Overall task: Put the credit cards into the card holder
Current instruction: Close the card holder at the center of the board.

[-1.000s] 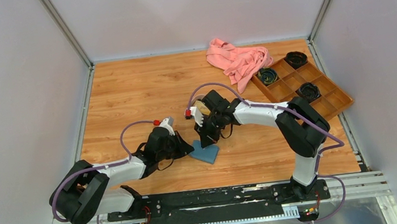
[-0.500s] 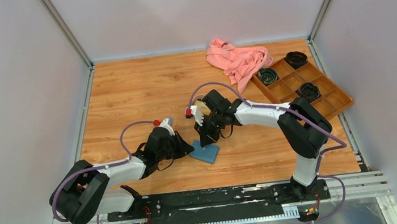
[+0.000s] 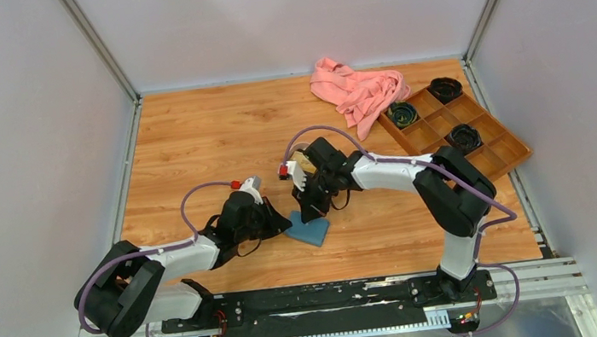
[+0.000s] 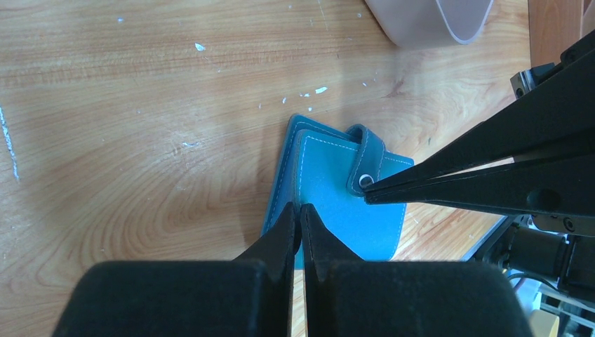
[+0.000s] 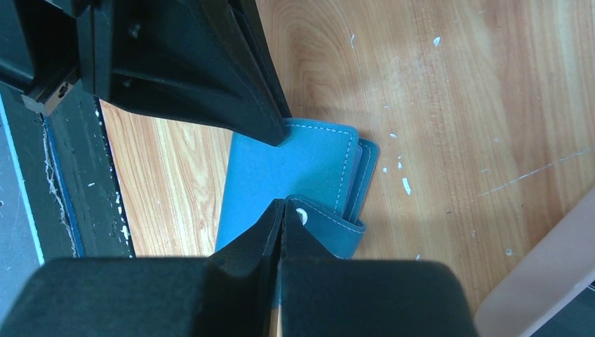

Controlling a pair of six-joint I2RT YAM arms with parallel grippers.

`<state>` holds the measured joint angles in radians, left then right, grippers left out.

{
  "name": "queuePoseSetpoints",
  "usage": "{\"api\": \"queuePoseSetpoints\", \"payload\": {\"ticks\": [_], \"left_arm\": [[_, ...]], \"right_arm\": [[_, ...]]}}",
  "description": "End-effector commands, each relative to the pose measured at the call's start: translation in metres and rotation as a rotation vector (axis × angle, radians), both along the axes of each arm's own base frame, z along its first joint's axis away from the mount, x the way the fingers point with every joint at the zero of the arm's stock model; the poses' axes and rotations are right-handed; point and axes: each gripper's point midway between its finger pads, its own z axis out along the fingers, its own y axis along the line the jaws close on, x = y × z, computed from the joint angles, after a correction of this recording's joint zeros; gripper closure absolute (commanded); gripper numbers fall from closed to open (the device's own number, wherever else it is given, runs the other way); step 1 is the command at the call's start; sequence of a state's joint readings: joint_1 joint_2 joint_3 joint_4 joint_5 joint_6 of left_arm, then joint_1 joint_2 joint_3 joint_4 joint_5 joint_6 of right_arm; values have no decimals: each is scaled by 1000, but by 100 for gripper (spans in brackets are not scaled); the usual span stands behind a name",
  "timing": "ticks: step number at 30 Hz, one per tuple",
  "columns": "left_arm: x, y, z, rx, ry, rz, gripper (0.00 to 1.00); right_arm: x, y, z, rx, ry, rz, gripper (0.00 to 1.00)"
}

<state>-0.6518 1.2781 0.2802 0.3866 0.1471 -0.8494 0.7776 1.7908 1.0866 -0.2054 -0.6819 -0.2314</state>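
The teal-blue card holder [image 3: 313, 233] lies closed on the wooden table between the two arms, its strap folded over the top [image 4: 344, 203]. My left gripper [image 4: 299, 208] is shut, its tips pressed on the holder's near left edge. My right gripper [image 5: 283, 203] is shut too. Its tips rest against the end of the snap strap [image 5: 330, 225], beside the round snap button. I cannot tell whether the strap is pinched. In the top view both grippers meet over the holder, left [image 3: 286, 222] and right [image 3: 309, 215]. The credit cards are hidden from view.
A pink cloth [image 3: 359, 92] lies at the back. To its right sits a brown compartmented box [image 3: 488, 145] holding round black items. A pale pinkish tray rim [image 4: 435, 21] shows just beyond the holder. The black base rail [image 5: 63, 175] runs along the near edge.
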Motion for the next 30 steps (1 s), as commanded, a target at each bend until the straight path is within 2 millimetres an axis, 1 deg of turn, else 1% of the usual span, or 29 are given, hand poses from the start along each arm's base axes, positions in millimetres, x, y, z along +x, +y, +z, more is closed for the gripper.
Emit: {"api": "queuePoseSetpoints", "payload": {"ticks": [1,5,11,22,25,30], "left_arm": [[-9,11,-17,60,32,12,100],[-9,12,-17,59,30,14,100],[-9,12,-17,58,29,16,100],[-10,12,-17,56,28,17,100],[-10,12,-17,57,28,17,100],[-10,12,-16,55,26,16,100]], "right_arm": [[-20,-6,-21,-52,65,22,100],[-23,-8,-21,-53,72,22,100],[-26,-7,-9,-14,58,27,100],[-30,-7,0,19,48,34,100],[-30,-8,-3,16,51,33,100],[-31,-9,-14,-11,75,25,100]]}}
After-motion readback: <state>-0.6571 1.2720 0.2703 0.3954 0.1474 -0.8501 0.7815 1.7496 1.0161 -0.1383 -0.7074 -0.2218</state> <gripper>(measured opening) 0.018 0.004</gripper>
